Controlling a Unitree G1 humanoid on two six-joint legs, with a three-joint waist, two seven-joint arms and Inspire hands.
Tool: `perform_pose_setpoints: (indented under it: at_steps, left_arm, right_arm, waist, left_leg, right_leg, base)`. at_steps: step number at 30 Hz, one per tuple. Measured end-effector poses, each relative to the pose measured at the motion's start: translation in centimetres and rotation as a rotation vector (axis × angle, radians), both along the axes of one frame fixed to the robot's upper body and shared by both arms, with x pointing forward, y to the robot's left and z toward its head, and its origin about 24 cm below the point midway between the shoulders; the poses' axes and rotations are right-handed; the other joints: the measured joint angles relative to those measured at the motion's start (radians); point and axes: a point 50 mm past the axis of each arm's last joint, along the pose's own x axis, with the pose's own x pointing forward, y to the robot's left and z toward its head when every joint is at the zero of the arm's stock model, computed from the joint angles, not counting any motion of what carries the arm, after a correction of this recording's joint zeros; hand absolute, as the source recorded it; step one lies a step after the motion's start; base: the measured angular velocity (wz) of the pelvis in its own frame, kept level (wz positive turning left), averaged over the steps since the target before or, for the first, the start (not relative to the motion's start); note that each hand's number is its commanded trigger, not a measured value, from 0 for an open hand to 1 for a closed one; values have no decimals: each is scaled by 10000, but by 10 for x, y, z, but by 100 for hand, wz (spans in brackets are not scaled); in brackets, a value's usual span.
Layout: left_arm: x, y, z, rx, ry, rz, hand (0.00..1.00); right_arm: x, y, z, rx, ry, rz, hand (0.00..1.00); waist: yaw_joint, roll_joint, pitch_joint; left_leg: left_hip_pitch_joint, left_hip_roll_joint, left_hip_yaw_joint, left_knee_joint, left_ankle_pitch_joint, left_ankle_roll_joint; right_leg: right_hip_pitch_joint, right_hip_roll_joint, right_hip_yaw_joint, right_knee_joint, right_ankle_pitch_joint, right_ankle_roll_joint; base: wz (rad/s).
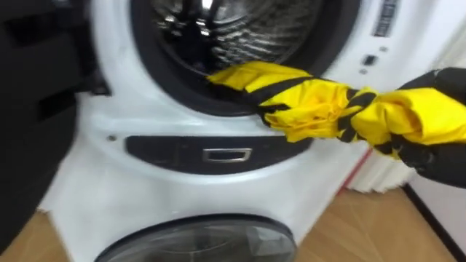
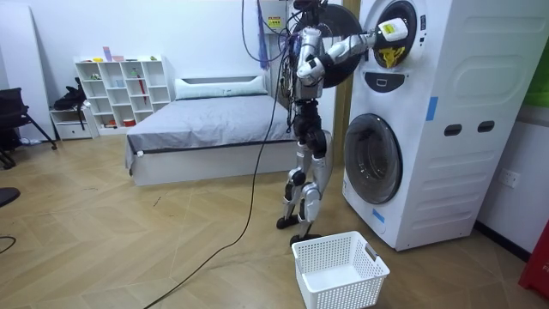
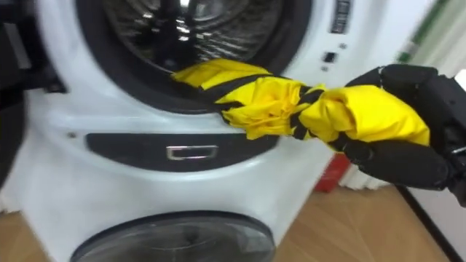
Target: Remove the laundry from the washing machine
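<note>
Pulling: the right robot hand (image 3: 397, 156) is clenched round one end of a yellow cloth (image 3: 269, 98) with dark stripes, to the right of the open drum (image 3: 196, 25).
Cloth: it stretches from the hand back over the dark door rim (image 3: 138, 87); its far end lies in the drum mouth, not yet clear.
Machine: the drum belongs to the upper unit of a white washing machine stack (image 2: 412, 129); the robot stands just in front with its arm raised to the opening.
Basket: a white basket (image 2: 339, 270) sits on the floor near the robot's feet.
Doing it well: probably a firm grip and a draw back and slightly up, so the cloth lifts over the rim instead of snagging; lower toward the basket only once the tail is free.
</note>
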Motion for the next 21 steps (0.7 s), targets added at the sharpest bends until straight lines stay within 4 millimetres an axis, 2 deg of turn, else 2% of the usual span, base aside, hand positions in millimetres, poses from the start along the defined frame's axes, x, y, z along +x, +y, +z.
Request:
perform_pose_setpoints:
  at_steps: [2,3,5,8,10,11,14,15,16,17,19,21]
  left_arm:
    - [8,-1,0,-155,-70,-258,0]
    - [11,-2,-1,-211,-113,-322,0]
    - [28,-5,-1,-338,-390,-648,0]
    - [42,-9,-1,-445,-429,-1046,0]
    - [53,-15,-2,-607,-414,-1479,0]
    - [56,-17,-2,-649,-400,-1639,0]
    - [72,-27,-3,-826,-332,-2545,0]
    - [75,-29,-3,-856,-343,-2683,0]
    - [76,-33,-4,-963,-299,-2935,0]
    - [76,-35,-5,-1023,-251,-3061,0]
    - [77,-44,-8,-1296,-290,-3217,0]
    - [76,-47,-8,-1388,-315,-3243,0]
  right_arm:
    - [0,-2,-3,-10,223,25,100]
    - [0,-2,-5,-5,313,49,100]
    - [1,-6,-14,60,867,169,100]
    - [0,-15,-34,499,1848,28,100]
    - [-2,-23,-66,1257,3199,-405,100]
    - [-3,-24,-74,1427,3578,-528,100]
    - [-13,-25,-139,2083,6215,-1190,100]
    - [-16,-25,-151,2146,6674,-1379,100]
    - [-24,-25,-172,2309,7518,-1743,100]
    - [-27,-24,-182,2391,7894,-1890,100]
    - [-40,-29,-208,2672,8981,-2491,100]
    - [-49,-31,-222,2912,9473,-3012,100]
  waist:
    - [-67,62,29]
    - [-71,74,43]
    - [-78,127,67]
    - [-77,248,36]
    - [-69,386,40]
    - [-80,429,39]
    - [-185,732,-13]
    - [-191,829,3]
    - [-180,956,-53]
    - [-159,1051,-71]
    - [-318,1426,-29]
    - [-331,1585,-27]
  left_leg:
    - [20,20,419,-37,-15,-12]
    - [36,20,504,-36,-15,-12]
    - [112,29,982,-32,-18,-18]
    - [88,49,1258,-33,-29,-36]
    - [77,54,1526,-32,-30,-37]
    - [76,51,1540,-32,-30,-37]
    - [97,73,1703,-35,-33,-42]
    - [114,69,1756,-36,-43,-58]
    - [141,50,1790,-36,-75,-104]
    - [139,58,1771,-36,-92,-126]
    - [101,67,1728,-35,-92,-128]
    - [39,52,1733,-27,-91,-128]
  right_leg:
    - [-255,86,413,178,0,0]
    - [-298,100,477,209,2,3]
    - [-410,168,911,215,30,41]
    - [-569,234,1209,218,110,65]
    - [-675,262,1382,222,149,71]
    - [-692,273,1437,224,153,74]
    - [-784,359,1672,218,224,75]
    - [-795,369,1691,218,224,75]
    - [-828,413,1770,228,227,69]
    - [-835,424,1784,229,228,68]
    - [-869,421,1799,304,228,68]
    - [-1023,452,1850,396,225,71]
  base:
    - [-54]
    - [-50]
    - [-51]
    - [-40]
    - [-33]
    - [-30]
    - [-25]
    - [-12]
    - [-15]
    - [-23]
    - [-13]
    - [-8]
